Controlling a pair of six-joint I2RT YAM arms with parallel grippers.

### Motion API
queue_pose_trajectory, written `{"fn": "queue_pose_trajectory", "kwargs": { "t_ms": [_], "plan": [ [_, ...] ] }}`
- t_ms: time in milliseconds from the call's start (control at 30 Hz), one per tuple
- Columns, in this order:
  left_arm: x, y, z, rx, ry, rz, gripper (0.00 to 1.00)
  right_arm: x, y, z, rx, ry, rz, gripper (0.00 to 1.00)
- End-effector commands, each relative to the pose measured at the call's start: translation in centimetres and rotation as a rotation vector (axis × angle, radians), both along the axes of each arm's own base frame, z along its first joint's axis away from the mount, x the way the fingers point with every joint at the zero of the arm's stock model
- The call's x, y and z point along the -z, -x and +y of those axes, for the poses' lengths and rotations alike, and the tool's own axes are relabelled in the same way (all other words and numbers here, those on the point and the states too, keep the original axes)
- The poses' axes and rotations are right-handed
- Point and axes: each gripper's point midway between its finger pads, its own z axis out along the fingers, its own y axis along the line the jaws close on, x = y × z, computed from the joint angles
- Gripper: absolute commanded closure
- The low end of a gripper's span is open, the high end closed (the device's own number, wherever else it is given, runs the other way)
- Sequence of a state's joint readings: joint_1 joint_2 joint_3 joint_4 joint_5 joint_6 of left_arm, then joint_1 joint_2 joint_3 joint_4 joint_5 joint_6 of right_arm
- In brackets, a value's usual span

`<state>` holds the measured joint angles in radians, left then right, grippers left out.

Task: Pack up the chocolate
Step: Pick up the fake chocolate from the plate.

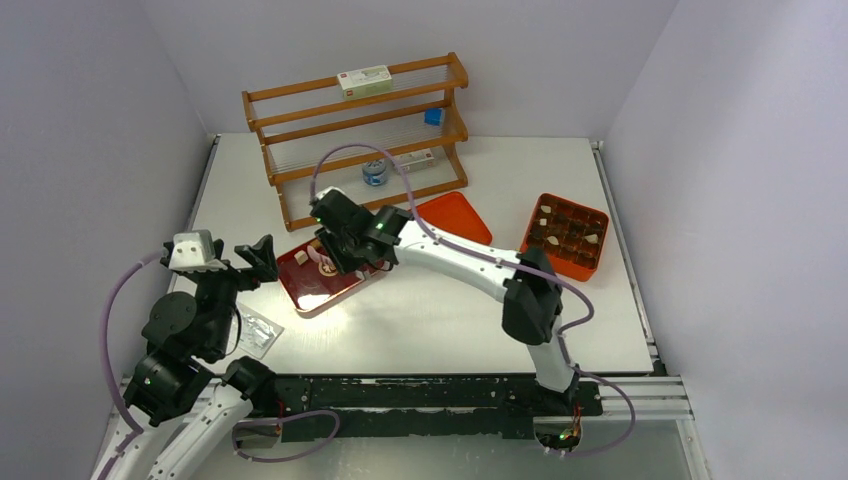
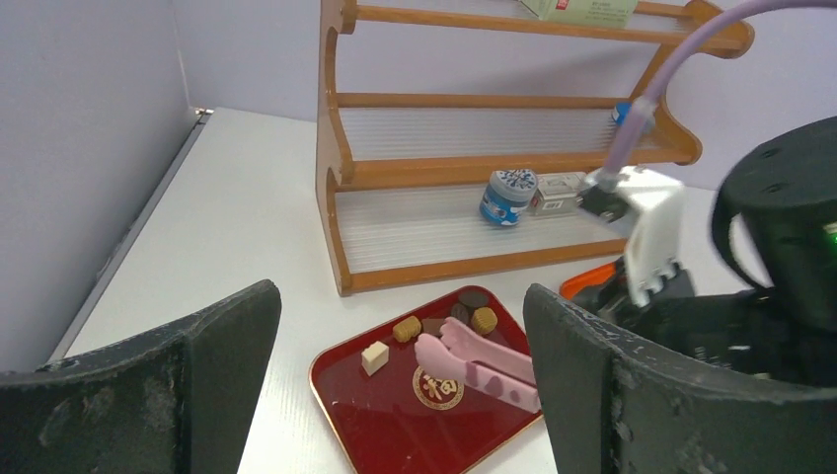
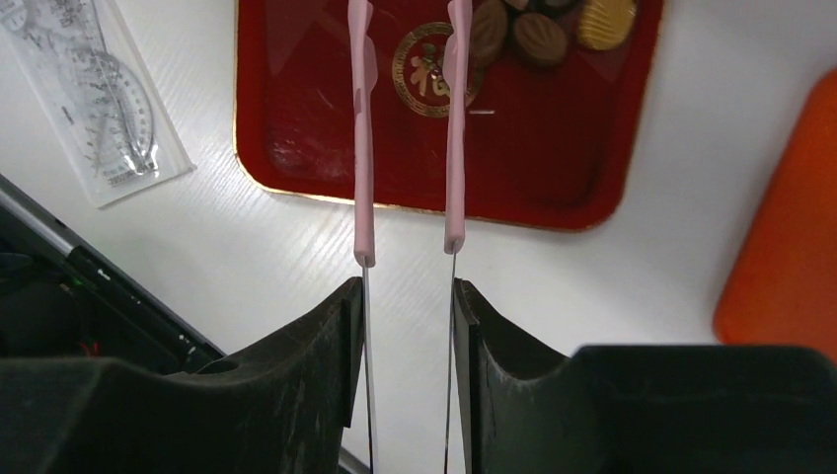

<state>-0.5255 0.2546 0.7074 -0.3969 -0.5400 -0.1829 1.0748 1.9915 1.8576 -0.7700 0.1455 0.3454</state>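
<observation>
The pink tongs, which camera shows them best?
Right wrist view: the pink tongs show both arms, running from the right gripper out over the red tray. The left wrist view shows only their tips from the side; in the top view the gripper hides nearly all of them.

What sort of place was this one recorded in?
Most likely a lab robot cell, not a shop: bare walls box in a white table, both arms are bolted to a rail at its near edge, and a wooden rack holds a few props.
</observation>
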Motion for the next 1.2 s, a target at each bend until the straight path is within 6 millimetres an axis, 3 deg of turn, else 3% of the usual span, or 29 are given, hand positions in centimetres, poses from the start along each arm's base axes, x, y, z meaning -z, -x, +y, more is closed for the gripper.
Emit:
{"fn": "queue_pose_trajectory", "kwargs": {
  "t_ms": [0,267,667,1167],
  "plan": [
    [-1.0,0.5,1.0,-0.036,0.015,-0.027,0.02,-0.7,-1.1,2.3,-0.046,-0.022,-0.064,0.6],
    [-1.2,0.8,1.1,-0.033,0.022,-0.032,0.02,1.1,-0.8,4.3,-0.108,-0.009,-0.062,0.61],
    [-1.3,0.8,1.0,-0.031,0.019,-0.035,0.02,2.1,-1.6,5.8,-0.137,-0.006,-0.084,0.6],
    [-1.3,0.8,1.0,-0.029,0.019,-0.037,0.02,3.2,-1.9,6.6,-0.143,0.02,-0.087,0.6]
  ]
}}
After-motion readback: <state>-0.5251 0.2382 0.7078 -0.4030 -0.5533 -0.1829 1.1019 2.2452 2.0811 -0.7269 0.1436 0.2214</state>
